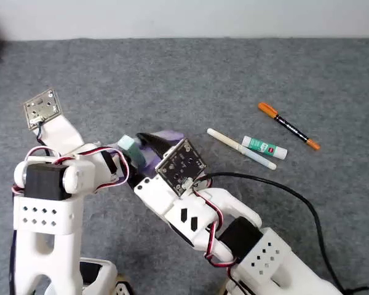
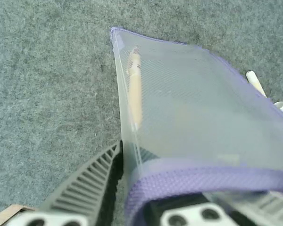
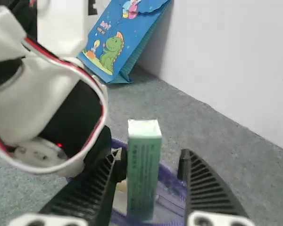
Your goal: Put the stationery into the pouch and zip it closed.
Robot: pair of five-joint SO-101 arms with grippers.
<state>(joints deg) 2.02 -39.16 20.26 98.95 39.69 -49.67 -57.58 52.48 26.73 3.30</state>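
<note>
A clear mesh pouch [image 2: 198, 117] with a purple zip band lies between the two arms, with a yellow pencil [image 2: 134, 89] inside; it appears purple [image 1: 170, 137] in the high view. My left gripper [image 2: 132, 169] is shut on the pouch's banded edge. A green eraser [image 3: 144, 169] stands upright over the pouch mouth between my right gripper's [image 3: 151, 157] fingers. One finger touches it and the other stands a little apart. From above, the eraser [image 1: 128, 145] sits at the right gripper [image 1: 146, 142] tip.
On the carpet to the right lie a white pen [image 1: 241, 149], a glue stick [image 1: 264, 147] and an orange marker [image 1: 288, 126]. The left arm's body [image 3: 42, 103] is close beside the right gripper. A blue gift bag [image 3: 122, 37] leans on the wall.
</note>
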